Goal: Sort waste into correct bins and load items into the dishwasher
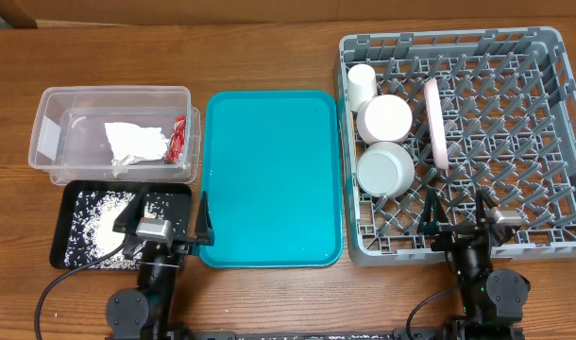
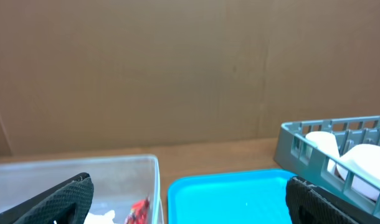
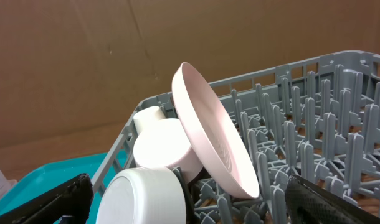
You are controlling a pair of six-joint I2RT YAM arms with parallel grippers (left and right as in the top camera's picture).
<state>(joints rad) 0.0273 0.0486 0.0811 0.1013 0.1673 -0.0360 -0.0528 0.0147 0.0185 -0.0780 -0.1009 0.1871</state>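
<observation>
The crumpled white tissue and the red wrapper lie in the clear tub. Rice scraps lie in the black tray. The grey dish rack holds the white cup, the small white bowl, the larger bowl and the pink plate, which stands on edge. My left gripper is open and empty between the black tray and the teal tray. My right gripper is open and empty over the rack's near edge. The right wrist view shows the plate and bowls.
A large teal serving tray lies between the bins and the rack. It also shows in the left wrist view, next to the tub and the rack's corner. A brown wall stands behind the table.
</observation>
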